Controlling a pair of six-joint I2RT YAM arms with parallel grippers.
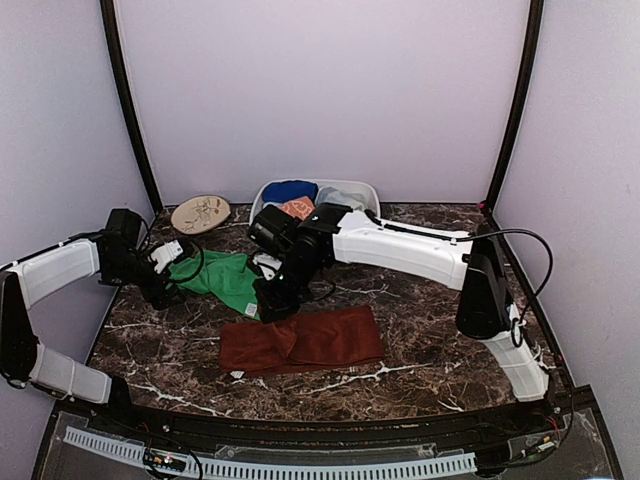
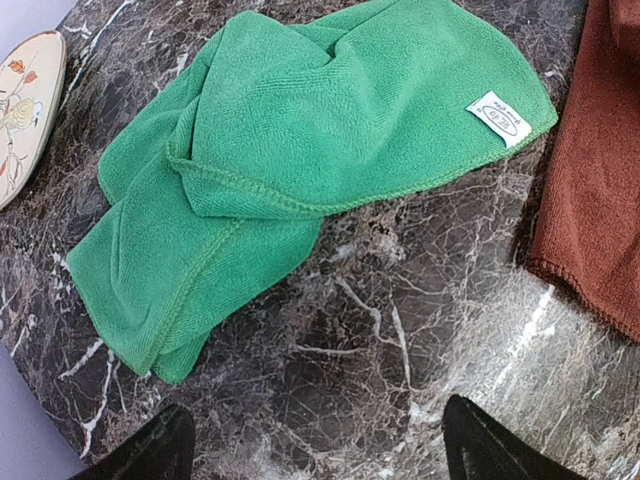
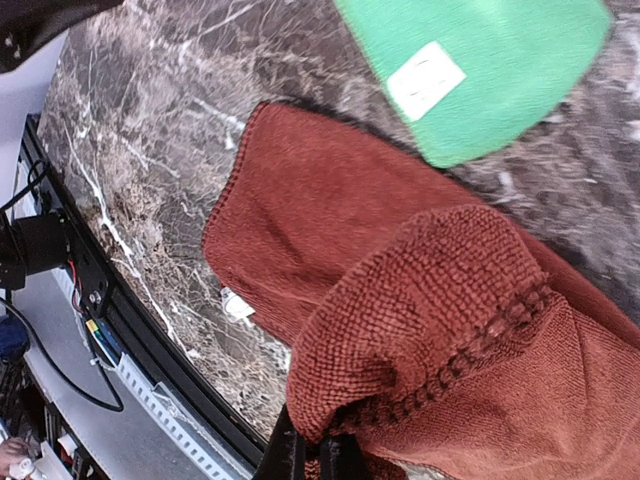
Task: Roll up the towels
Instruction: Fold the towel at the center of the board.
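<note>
My right gripper point(image 3: 310, 452) is pinched shut on a raised fold of the rust-brown towel point(image 3: 330, 250), which lies near the front middle of the marble table point(image 1: 420, 300). My left gripper point(image 2: 315, 440) hangs wide open just short of the green towel point(image 2: 330, 130), which sits at the brown one's ten o'clock.

Dark veined marble worktop point(image 1: 430, 340) was enclosed by plain lilac walls point(image 1: 320, 90), corners were framed by black posts point(image 1: 128, 110), evenly lit

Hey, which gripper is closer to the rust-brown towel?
Right. The right gripper is shut on a bunched fold of the rust-brown towel; the left gripper hangs open by the green towel, off the brown one.
</note>
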